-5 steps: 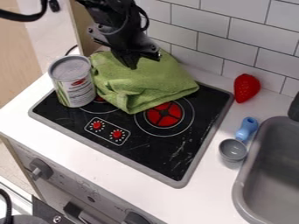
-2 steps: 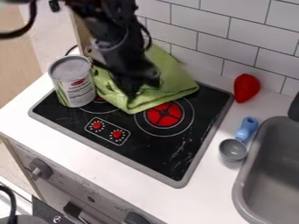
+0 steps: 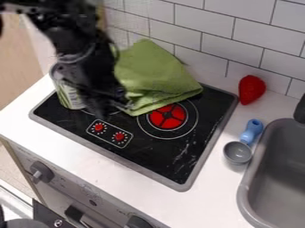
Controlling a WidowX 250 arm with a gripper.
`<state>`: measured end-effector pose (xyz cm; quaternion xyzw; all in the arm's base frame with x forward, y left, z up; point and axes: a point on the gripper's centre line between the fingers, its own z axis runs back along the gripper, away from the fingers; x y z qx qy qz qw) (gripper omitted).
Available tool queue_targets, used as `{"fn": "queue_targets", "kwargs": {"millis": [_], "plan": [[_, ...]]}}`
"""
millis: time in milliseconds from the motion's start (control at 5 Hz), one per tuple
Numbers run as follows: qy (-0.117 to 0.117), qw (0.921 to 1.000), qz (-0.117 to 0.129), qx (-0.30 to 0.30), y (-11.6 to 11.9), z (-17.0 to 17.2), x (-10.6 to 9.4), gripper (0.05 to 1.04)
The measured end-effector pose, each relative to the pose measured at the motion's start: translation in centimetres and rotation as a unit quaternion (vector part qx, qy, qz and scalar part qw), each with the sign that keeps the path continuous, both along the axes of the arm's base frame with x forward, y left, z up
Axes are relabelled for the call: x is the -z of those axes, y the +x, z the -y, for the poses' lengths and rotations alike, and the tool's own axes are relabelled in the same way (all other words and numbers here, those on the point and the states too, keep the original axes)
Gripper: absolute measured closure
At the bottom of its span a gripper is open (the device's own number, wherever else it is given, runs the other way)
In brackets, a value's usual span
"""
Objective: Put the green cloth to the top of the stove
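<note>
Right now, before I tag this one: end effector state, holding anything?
End effector: over the stove, by the green cloth; closed, but any hold cannot be told.

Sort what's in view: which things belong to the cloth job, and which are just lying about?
Part of the job:
- green cloth
- stove top
- gripper

Just lying about:
- can, partly behind the arm
- red strawberry
- blue-handled cup
- sink
</note>
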<state>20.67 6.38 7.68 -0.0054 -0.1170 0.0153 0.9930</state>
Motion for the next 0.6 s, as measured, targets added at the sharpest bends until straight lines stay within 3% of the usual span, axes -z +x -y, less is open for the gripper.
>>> {"fn": "queue_targets", "kwargs": {"millis": [200, 600], "plan": [[0.008, 0.9987, -0.024, -0.045, -1.1, -1.8, 0.5, 0.866], [0.012, 0.9974, -0.034, -0.062, -3.7, -5.2, 0.9, 0.322]]}}
